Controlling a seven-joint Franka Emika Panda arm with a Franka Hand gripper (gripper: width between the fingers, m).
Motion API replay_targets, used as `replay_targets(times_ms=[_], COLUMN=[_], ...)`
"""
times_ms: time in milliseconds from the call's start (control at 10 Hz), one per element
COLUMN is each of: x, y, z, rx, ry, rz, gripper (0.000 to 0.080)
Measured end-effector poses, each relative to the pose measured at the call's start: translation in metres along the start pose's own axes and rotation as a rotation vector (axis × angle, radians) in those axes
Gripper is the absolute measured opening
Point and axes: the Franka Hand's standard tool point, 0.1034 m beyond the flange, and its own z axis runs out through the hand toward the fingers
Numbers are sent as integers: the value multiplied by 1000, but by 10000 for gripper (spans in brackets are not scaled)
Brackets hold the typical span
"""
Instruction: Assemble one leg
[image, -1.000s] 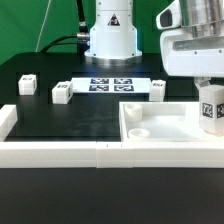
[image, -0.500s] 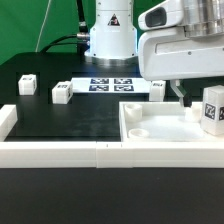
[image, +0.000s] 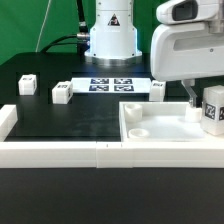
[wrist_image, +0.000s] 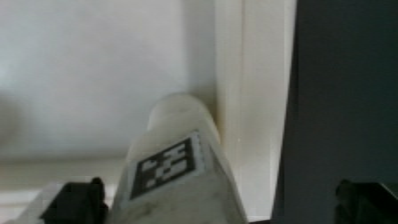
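While the leg (image: 213, 108) stands upright on the white panel (image: 150, 135), the gripper (wrist_image: 221, 204) hangs over it, jaws spread wide.

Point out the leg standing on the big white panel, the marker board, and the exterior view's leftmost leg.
standing leg (image: 212, 110): exterior view, tagged front face.
marker board (image: 111, 84): exterior view, middle, on its tags.
leftmost leg (image: 27, 83): exterior view, middle of the block.

The black desk (image: 60, 120) carries the marker board (image: 112, 84). A leg (image: 158, 90) lies just beside the board's exterior-view right end. A second leg (image: 62, 93) and a third leg (image: 27, 84) lie to the board's left. The large white panel (image: 165, 120) lies in front of it.
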Motion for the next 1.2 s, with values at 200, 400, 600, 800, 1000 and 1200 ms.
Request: replay_targets(times_ms=[200,400,600,800,1000,1200], x=[0,1,1,1,1,1], y=[9,10,10,10,10,11], z=[0,0,0,0,0,0], rx=[0,-2,-2,-2,-2,2], ry=[0,9,9,9,9,10], rz=[-175,-187,-187,-179,-161,30], gripper=[649,649,526,286,288,288])
